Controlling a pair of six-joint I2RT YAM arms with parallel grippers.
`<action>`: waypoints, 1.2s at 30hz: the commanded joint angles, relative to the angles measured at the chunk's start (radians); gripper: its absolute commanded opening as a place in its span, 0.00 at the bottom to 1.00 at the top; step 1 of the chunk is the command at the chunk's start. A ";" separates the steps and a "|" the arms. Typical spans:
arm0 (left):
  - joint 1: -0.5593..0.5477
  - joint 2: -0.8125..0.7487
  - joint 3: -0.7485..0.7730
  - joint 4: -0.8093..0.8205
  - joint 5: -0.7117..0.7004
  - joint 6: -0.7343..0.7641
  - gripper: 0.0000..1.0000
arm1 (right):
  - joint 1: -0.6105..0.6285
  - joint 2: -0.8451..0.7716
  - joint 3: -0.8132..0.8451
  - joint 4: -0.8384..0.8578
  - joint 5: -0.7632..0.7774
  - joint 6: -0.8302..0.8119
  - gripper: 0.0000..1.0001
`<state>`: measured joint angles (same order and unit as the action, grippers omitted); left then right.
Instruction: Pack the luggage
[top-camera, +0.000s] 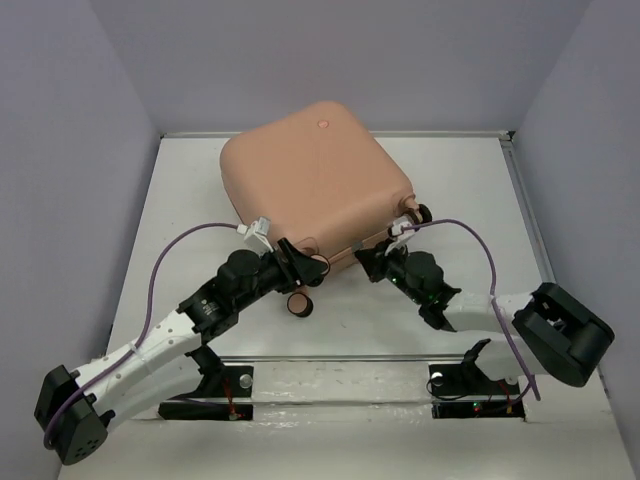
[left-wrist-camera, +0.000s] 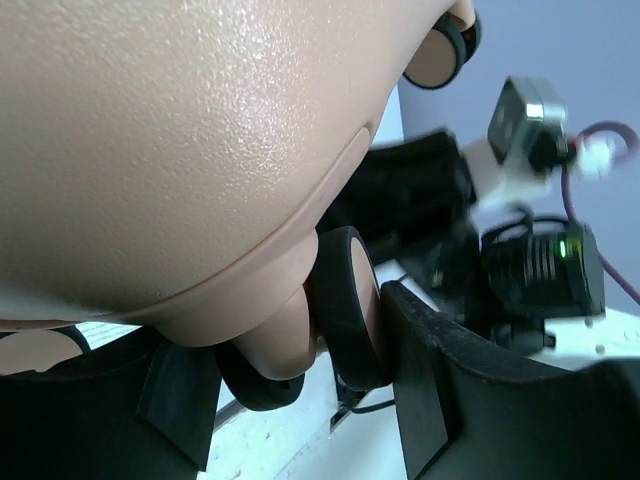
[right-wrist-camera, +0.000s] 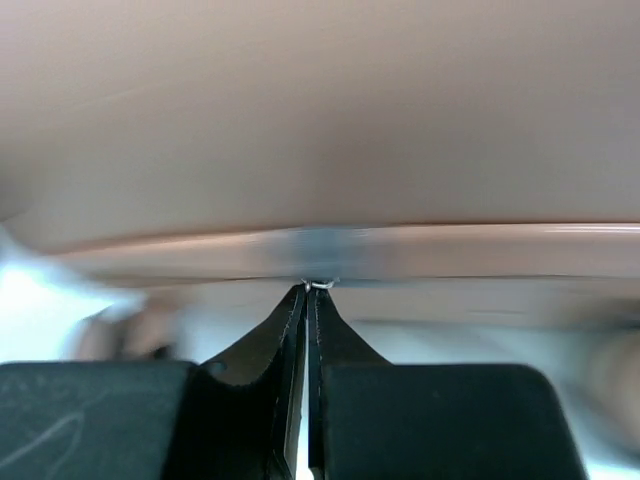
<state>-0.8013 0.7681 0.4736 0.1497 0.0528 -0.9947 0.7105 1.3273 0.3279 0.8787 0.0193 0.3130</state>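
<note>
Where the left fingers (left-wrist-camera: 450, 400) stand apart, two black-tyred caster wheels (left-wrist-camera: 350, 305) at the near left corner of the luggage (top-camera: 315, 175) sit in the gap. The right-hand finger lies just against the tyre of the upper wheel, and the other finger is close beside the lower one. Whether the fingers press on the wheels or only straddle them I cannot tell.

The right fingers (right-wrist-camera: 250, 400) are closed, with only a thin slit between them. Their tips meet at the seam line that runs along the near side of the pink shell. A tiny silvery bit shows right at the tips, too small to name.

In the overhead view both arms reach forward to the same near side of the case, the left at its corner and the right further along the edge. A third wheel (top-camera: 418, 211) sticks out at the near right corner, apart from both sets of fingers. Each arm carries a purple cable (top-camera: 165, 262) that loops up from the wrist.

The luggage lies flat with its shells closed, turned a little askew, so its inside is hidden. It occupies the far middle of the white surface (top-camera: 450, 300), with its far edge close to the back wall. A small round mark (top-camera: 323, 124) shows on the top of the shell near that far edge.
</note>
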 joint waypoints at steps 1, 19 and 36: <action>-0.030 0.082 0.236 0.274 0.133 0.125 0.06 | 0.390 0.047 0.178 0.014 0.124 -0.029 0.07; -0.029 0.146 0.283 0.565 0.099 -0.166 0.06 | 0.676 0.633 0.500 0.838 0.382 0.179 0.07; 0.045 -0.162 -0.104 0.407 0.013 -0.171 0.74 | 0.687 -0.011 0.129 -0.099 0.515 0.218 0.96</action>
<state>-0.7704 0.6670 0.3565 0.3336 0.0154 -1.1786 1.3941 1.4193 0.3649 1.0527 0.5243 0.5457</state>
